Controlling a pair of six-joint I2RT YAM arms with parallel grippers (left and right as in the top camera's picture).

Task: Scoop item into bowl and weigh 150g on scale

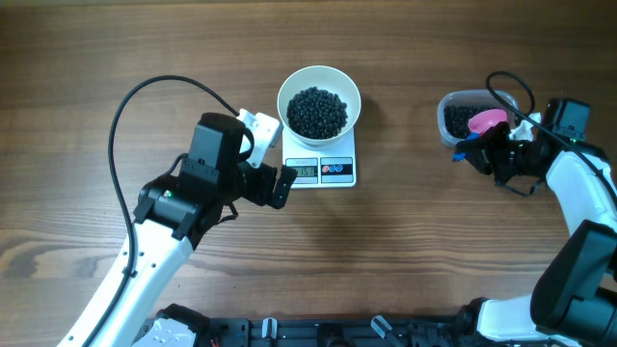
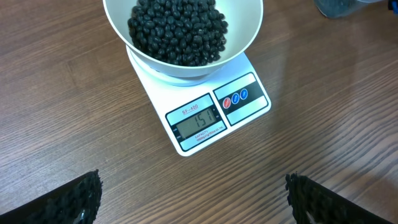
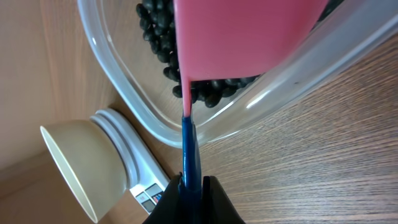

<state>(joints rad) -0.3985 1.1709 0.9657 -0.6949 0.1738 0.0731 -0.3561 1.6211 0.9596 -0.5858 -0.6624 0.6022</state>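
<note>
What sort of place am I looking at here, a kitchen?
Probably a robotics lab bench, not a kitchen: a left arm and right arm stand at a wooden table, with a scale, a bowl of black beans and a pink scoop.

Robot lab test bench: two white arms [image 1: 164,231], loose black cable [image 1: 123,106], wood-grain table [image 1: 405,251], small digital scale [image 1: 333,172].
</note>
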